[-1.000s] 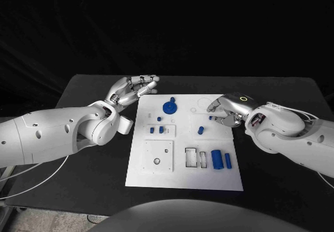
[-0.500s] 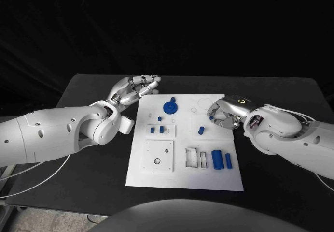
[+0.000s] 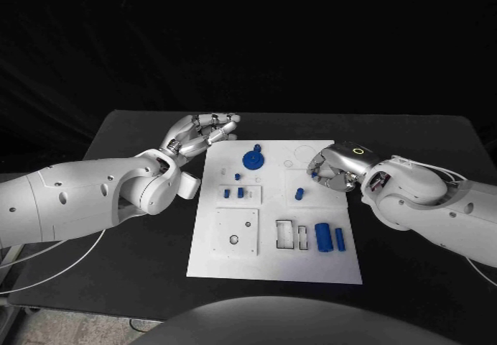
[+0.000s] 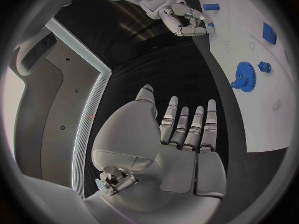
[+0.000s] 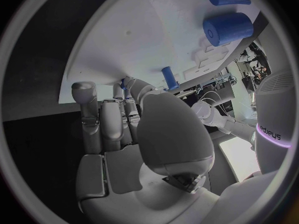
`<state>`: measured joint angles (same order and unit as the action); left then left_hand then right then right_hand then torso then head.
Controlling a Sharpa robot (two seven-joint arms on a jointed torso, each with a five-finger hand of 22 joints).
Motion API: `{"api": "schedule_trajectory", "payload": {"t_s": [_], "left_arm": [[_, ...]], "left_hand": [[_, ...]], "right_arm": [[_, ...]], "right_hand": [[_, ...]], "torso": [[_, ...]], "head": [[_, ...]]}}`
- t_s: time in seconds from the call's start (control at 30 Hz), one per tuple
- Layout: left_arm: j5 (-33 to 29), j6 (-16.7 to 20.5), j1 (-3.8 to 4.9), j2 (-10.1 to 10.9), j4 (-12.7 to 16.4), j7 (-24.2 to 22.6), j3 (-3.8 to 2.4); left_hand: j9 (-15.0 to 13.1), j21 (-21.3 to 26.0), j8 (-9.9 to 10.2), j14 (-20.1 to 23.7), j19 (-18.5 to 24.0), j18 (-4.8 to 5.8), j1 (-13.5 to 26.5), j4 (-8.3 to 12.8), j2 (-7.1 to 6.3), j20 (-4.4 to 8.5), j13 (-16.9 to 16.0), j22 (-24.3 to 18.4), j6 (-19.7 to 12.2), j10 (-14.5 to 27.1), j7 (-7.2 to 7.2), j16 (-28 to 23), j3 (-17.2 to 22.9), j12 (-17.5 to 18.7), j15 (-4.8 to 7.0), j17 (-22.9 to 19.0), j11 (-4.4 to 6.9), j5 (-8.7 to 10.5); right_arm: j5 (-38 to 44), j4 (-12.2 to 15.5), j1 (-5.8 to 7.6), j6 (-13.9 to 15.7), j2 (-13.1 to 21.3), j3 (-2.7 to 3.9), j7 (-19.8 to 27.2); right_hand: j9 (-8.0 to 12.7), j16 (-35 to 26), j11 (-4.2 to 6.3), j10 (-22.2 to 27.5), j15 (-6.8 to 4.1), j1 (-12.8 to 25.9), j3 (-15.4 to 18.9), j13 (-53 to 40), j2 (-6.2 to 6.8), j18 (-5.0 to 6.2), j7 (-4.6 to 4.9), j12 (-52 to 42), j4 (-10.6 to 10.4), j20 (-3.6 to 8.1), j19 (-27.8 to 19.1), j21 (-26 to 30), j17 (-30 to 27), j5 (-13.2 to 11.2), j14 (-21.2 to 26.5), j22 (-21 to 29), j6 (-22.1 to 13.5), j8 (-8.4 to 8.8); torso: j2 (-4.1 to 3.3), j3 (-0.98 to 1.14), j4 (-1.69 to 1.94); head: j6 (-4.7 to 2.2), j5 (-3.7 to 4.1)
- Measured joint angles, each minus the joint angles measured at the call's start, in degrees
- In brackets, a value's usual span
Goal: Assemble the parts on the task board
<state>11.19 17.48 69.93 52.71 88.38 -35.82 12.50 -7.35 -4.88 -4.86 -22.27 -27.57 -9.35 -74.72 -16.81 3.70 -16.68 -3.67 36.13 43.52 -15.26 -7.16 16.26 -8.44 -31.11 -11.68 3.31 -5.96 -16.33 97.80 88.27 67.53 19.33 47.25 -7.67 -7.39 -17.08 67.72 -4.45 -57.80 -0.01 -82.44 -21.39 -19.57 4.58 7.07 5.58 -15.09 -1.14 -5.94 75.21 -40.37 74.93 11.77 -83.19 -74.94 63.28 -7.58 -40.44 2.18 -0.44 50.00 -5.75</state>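
Black bench [image 3: 135, 287] is carrying the white board [image 3: 271, 266] at centre frame. Right hand [image 3: 333, 167], fingers curled together, is pinching a small blue piece [image 3: 314, 174] over the board's upper right. Left hand [image 3: 200, 132] is hovering off the upper-left corner, fingers apart, holding nothing. Blue gear [image 3: 252, 158] is sitting between them.

We see two big, round white arms with small dark screw holes. Each ends in a hand: the white left hand [image 3: 203, 131] and the shiny silver right hand [image 3: 337, 166], which has a glowing ring on its back. Thin white cables hang behind both arms.
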Motion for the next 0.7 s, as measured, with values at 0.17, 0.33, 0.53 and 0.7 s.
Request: {"api": "schedule_trajectory", "payload": {"t_s": [0.17, 0.33, 0.53, 0.7], "left_arm": [[0.0, -0.18, -0.03, -0.14, -0.11, 0.25, 0.01], [0.0, -0.38, -0.12, -0.26, -0.2, 0.51, 0.01], [0.0, -0.53, -0.21, -0.35, -0.24, 0.75, 0.02], [0.0, -0.6, -0.26, -0.4, -0.42, 0.93, 0.03]], "left_hand": [[0.0, 0.0, -0.16, -0.21, -0.42, -0.01, -0.3, 0.16, 0.3, -0.01, 0.0, -0.21, 0.5, -0.4, -0.5, 0.38, -0.16, -0.52, -0.2, 0.0, -0.4, -0.3], [0.08, -0.23, -0.37, -0.62, -0.62, 0.0, -1.2, 0.16, 0.74, 0.2, -0.01, -0.58, 0.71, -0.61, -0.71, 0.67, -0.47, -0.85, -0.21, 0.0, -0.61, -1.59], [0.14, -0.23, -0.37, -0.83, -0.83, -0.01, -1.72, 0.16, 0.81, 0.0, -0.01, -0.76, 0.71, -0.61, -0.71, 0.7, -0.78, -1.08, -0.41, -0.01, -0.6, -2.2], [0.2, -0.23, -0.37, -0.82, -0.82, -0.01, -2.03, 0.17, 1.12, 0.0, -0.01, -0.86, 0.71, -0.6, -0.71, 0.7, -0.78, -1.08, -0.41, -0.01, -0.6, -2.25]], "right_arm": [[-0.07, -0.03, -0.06, 0.13, -0.01, 0.0, 0.34], [-0.23, 0.03, -0.13, 0.58, 0.15, -0.04, 0.71], [-0.63, 0.92, -0.23, 1.6, 1.04, -0.1, 1.05], [-1.12, 2.58, 0.16, 2.75, 2.27, 0.08, 1.22]], "right_hand": [[-0.7, -0.67, 0.17, -0.17, -0.21, -1.01, -0.29, 0.2, -0.48, 0.0, 0.06, -0.35, 0.74, 0.12, -0.12, 0.38, 0.0, -0.02, 0.22, 0.01, 0.06, -0.16], [-0.9, -0.67, 0.01, -0.4, -0.01, -1.45, -0.34, 0.24, -0.8, 0.0, 0.28, -0.58, 1.11, 0.21, -0.21, 0.38, -0.01, -0.05, 0.42, 0.01, -0.14, -0.2], [-1.09, -0.67, 0.0, -0.4, -0.01, -1.6, -0.21, 0.25, -0.95, 0.0, 0.28, -0.77, 1.31, 0.2, -0.21, 0.38, -0.01, -0.16, 0.42, 0.01, -0.13, -0.4], [-1.11, -0.67, -0.01, -0.4, 0.0, -1.6, -0.06, 0.25, -0.95, 0.0, 0.45, -0.77, 1.46, 0.21, -0.21, 0.37, -0.01, -0.16, 0.42, 0.01, -0.31, -0.24]], "torso": [[0.01, 0.0, 0.01], [0.02, 0.0, 0.0], [0.04, 0.0, -0.01], [0.07, -0.01, -0.05]], "head": [[0.0, 0.01], [0.0, -0.05], [0.0, -0.17], [0.0, -0.34]]}}
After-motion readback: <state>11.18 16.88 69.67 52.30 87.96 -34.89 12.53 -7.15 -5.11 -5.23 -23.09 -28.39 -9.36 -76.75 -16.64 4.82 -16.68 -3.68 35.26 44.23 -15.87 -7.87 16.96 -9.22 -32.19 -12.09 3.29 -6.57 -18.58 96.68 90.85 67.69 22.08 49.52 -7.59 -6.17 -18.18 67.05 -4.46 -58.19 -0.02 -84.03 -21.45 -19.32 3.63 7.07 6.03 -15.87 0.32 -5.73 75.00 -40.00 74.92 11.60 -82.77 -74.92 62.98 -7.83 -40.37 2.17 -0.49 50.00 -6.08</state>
